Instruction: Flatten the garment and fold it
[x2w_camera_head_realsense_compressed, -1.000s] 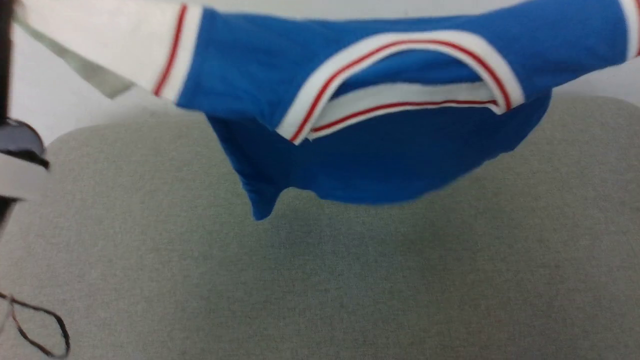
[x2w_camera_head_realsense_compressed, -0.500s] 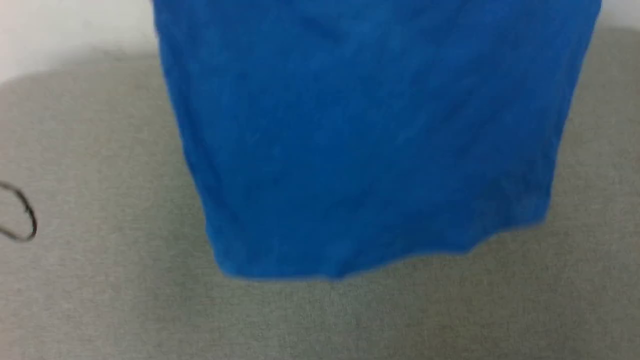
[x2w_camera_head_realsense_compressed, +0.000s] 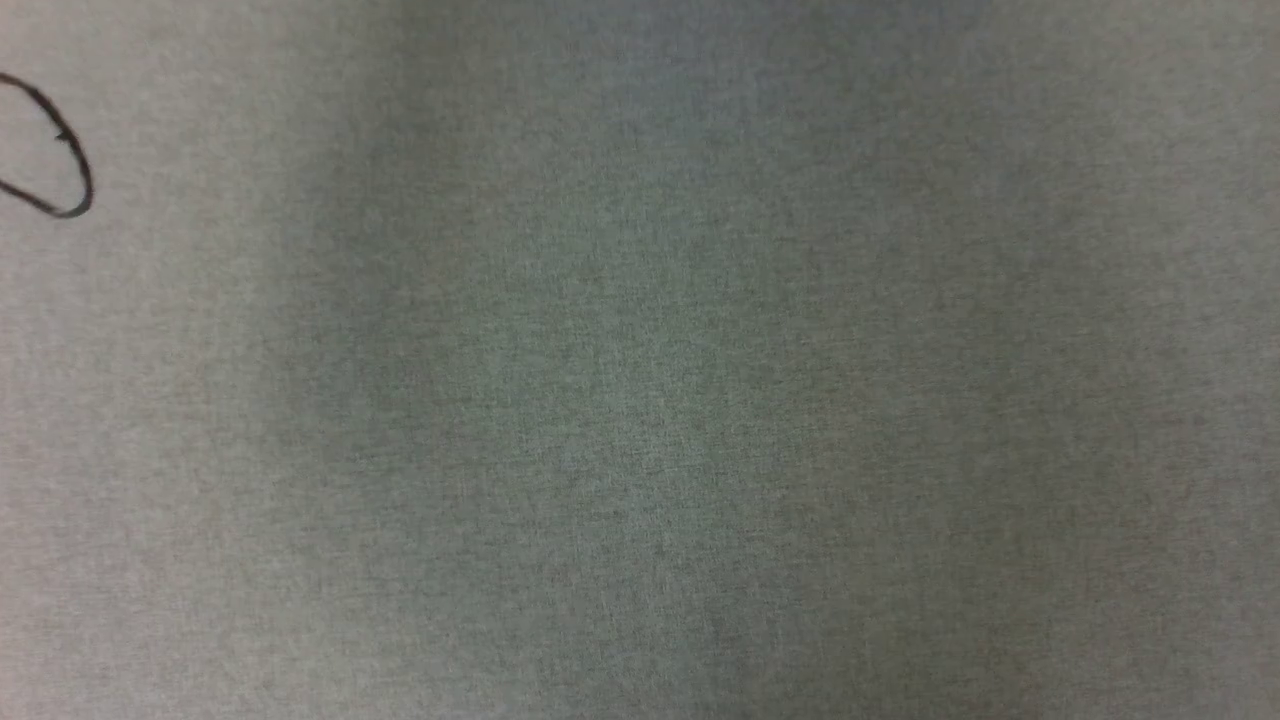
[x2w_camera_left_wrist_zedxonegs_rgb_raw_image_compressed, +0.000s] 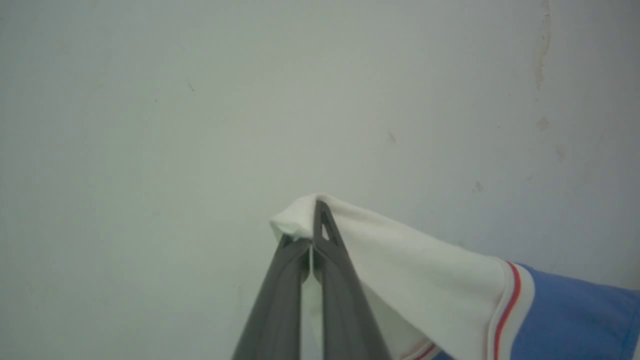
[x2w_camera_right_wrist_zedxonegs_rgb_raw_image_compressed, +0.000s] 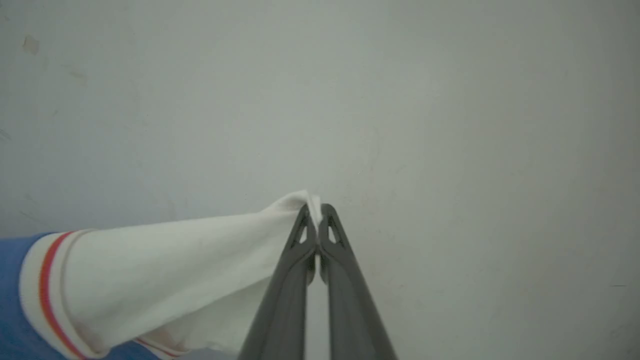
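Holding now: my left hand (x2w_camera_left_wrist_zedxonegs_rgb_raw_image_compressed: 311, 235) is closed tight on the tip of one white sleeve of the garment (x2w_camera_left_wrist_zedxonegs_rgb_raw_image_compressed: 575, 320); the cloth bunches over my fingertips.
Right hand: my right hand (x2w_camera_right_wrist_zedxonegs_rgb_raw_image_compressed: 316, 215) is closed just as tight on the tip of the other white sleeve, with a sliver of cloth poking out between the fingers.
Garment's place: it is up in the air, strung between my two hands. From each grip the sleeve runs inward past the red stripe trim (x2w_camera_left_wrist_zedxonegs_rgb_raw_image_compressed: 507, 310) to the blue body, which leaves the wrist views at their lower edges.
Why by the sleeves: I judge that gripping the two outermost points lets the body's weight pull the shirt open, so wrinkles drop out before it is laid down.
Why so high: both wrist views face a pale, scuffed wall (x2w_camera_left_wrist_zedxonegs_rgb_raw_image_compressed: 200, 100), so I take it my arms are raised to let the hem hang free of the desk (x2w_camera_head_realsense_compressed: 1100, 500).
Desk: it is grey and cloth-like in the head view, with a broad bluish shadow (x2w_camera_head_realsense_compressed: 620, 300) down its middle, probably cast by the shirt above. A black cord loop (x2w_camera_head_realsense_compressed: 75, 160) lies at that view's left edge.
Step in hand: flattening, early; no fold is made.
Next move calls for: lowering hem first and drawing the shirt along the desk with even tension.
Risk: the grips are on thin sleeve tips, so a jerk could pull one out.
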